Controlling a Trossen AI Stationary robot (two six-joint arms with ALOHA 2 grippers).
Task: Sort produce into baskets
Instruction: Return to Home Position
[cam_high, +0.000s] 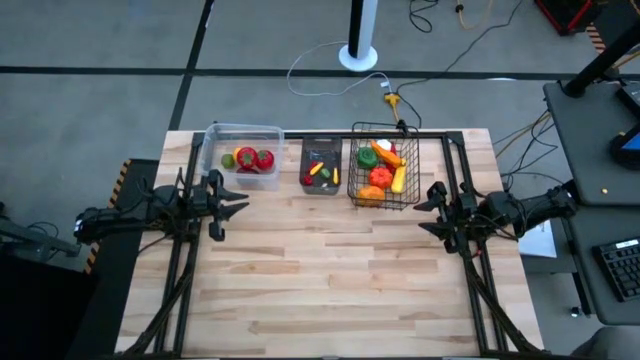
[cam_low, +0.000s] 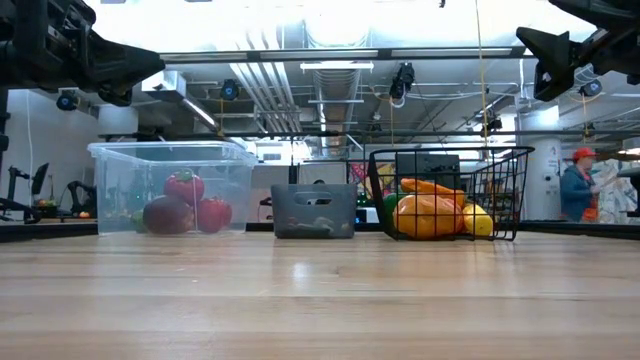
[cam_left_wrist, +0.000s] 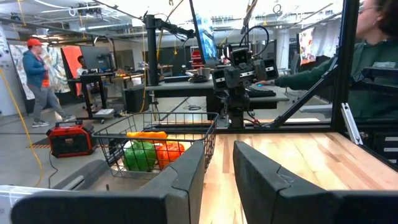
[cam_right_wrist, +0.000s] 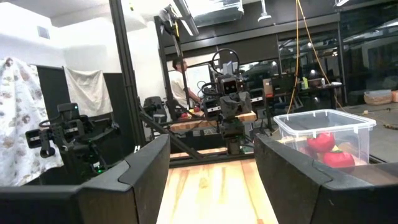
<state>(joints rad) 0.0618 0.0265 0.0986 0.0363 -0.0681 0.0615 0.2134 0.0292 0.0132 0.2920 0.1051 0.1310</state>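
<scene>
The produce sits in three baskets along the table's far edge. The clear plastic tub holds red and green pieces. The small dark bin holds a few small pieces. The black wire basket holds orange, yellow, green and red pieces. My left gripper is nearly closed and empty, raised above the table's left side, in front of the tub. My right gripper is open and empty, raised at the right, in front of the wire basket.
The bare wooden table top stretches from the baskets to the near edge. Dark frame rails run along both sides. People stand in the room beyond the table.
</scene>
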